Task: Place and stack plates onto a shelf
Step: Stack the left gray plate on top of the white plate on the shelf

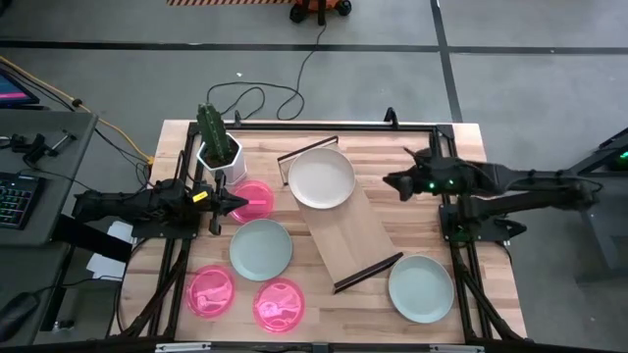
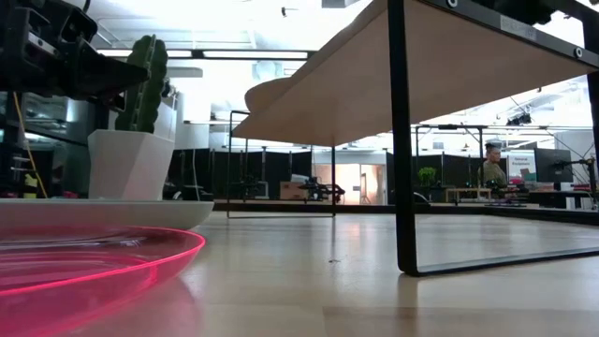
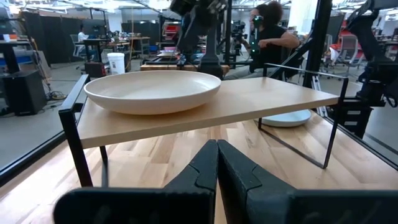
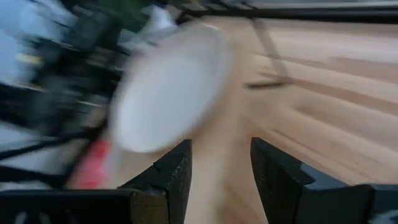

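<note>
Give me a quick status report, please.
Left gripper shut, empty, over pink plate. Right gripper open, empty. White plate on shelf; five plates off.

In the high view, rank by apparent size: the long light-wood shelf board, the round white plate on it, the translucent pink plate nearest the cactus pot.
1. Long light-wood shelf board, largest.
2. Round white plate.
3. Translucent pink plate, smallest, though the left gripper partly covers it.

Left gripper (image 1: 233,204) raised at table's left, fingers pressed together. Right gripper (image 1: 390,180) at right, fingers (image 4: 174,171) parted.
</note>
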Available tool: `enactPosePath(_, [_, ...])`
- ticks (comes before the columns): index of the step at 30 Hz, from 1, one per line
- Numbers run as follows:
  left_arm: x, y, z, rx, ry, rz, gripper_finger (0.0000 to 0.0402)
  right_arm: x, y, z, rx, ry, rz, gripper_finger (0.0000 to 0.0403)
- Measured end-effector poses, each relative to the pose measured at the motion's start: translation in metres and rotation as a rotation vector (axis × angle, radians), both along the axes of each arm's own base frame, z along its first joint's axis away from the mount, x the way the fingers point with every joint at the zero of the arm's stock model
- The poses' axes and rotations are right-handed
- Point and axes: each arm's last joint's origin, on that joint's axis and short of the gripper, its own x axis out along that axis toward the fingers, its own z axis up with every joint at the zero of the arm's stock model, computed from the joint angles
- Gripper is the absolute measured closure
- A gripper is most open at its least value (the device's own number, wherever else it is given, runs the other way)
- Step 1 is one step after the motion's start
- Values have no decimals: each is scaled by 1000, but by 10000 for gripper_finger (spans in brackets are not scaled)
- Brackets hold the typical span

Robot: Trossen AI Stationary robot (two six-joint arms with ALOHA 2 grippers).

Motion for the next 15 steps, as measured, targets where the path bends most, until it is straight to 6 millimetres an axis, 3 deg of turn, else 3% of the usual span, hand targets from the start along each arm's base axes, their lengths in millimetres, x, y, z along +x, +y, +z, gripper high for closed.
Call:
enactPosePath(3, [0,0,0,0,0,0,401,2,3,-3,-38,-133,32,256])
enactPosePath(7, [0,0,0,0,0,0,401,4,5,-3,-153,-177,115,256])
enactPosePath(15, [0,0,0,0,0,0,401,5,7,15,-266,-274,185,256])
